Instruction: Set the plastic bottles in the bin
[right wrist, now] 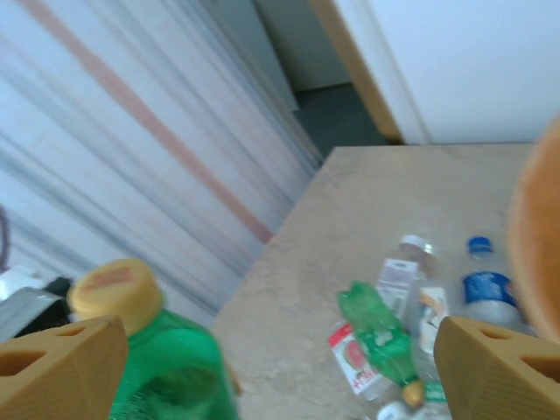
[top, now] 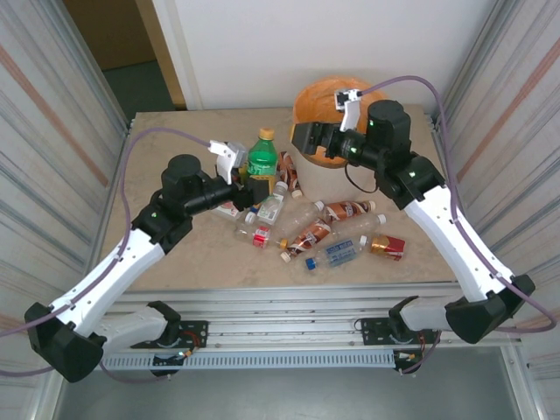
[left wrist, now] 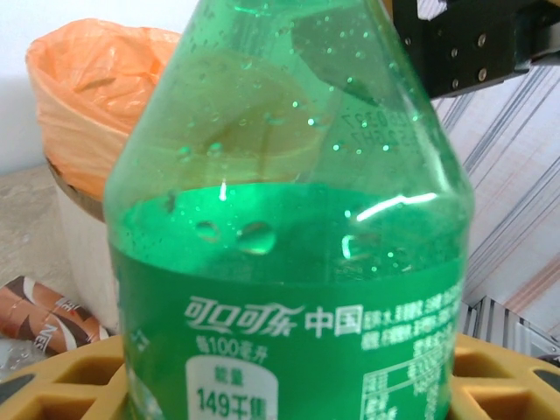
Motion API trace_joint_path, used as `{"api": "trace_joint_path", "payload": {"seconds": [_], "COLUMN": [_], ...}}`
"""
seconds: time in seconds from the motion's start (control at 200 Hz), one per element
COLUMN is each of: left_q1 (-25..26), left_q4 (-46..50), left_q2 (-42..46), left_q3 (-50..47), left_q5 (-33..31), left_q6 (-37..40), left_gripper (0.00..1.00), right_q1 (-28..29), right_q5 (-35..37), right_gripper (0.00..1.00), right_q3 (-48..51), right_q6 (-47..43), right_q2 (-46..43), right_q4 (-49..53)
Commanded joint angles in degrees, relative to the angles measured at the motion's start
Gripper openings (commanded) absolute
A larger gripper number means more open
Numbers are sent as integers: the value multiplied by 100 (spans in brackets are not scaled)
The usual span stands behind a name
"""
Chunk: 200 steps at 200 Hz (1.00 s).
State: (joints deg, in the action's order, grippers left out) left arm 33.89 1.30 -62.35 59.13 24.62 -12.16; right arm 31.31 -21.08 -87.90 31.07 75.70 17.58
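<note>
My left gripper [top: 254, 181] is shut on an upright green plastic bottle [top: 262, 156] with a yellow cap, held above the table just left of the bin [top: 325, 94]. The same bottle [left wrist: 289, 262] stands between the yellow fingers [left wrist: 52, 385], with the bin [left wrist: 87, 114] behind it on the left. My right gripper [top: 304, 138] hangs open beside the bin's left rim, nothing between its fingers [right wrist: 61, 367]. It faces the held green bottle [right wrist: 166, 367]. Several more bottles [top: 308, 236] lie on the table in front of the bin, among them a crushed green one [right wrist: 378, 332].
Striped curtain walls close in the table [top: 175, 254] on the left and right. The loose bottles spread from the middle of the table to the right, up to a brown-labelled one [top: 387, 247]. The bin's cream wall [top: 317, 178] stands at the back centre.
</note>
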Motion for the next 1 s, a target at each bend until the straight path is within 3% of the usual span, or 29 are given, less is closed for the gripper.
{"api": "trace_joint_path", "payload": {"seconds": [0.0,0.541,0.731,0.776,0.912,0.997], "left_q1": [31,48,50,54,54,55], "left_q4": [-384,-446,-451,-430,-368,-299], "left_q2": [-45,-180,-221,-223,-147,-38], "left_q3": [178,180,198,209,198,170], "left_q5": [225,158,64,31,-87,-201], "left_q6": [87,-19,-64,-58,10,52], "left_gripper": [27,27,29,32,59,90], "right_q1": [188,602,631,628,625,626], "right_q5": [-549,-960,-894,-871,-687,-530], "right_gripper": [85,51,28,23,10,8], "right_q3": [-323,-927,-938,-940,-972,-1059], "right_q6": [28,-163,-214,-239,-332,-450], "right_q2": [205,1098,1153,1152,1095,1048], "right_q4": [-417,-147,0,37,122,233]}}
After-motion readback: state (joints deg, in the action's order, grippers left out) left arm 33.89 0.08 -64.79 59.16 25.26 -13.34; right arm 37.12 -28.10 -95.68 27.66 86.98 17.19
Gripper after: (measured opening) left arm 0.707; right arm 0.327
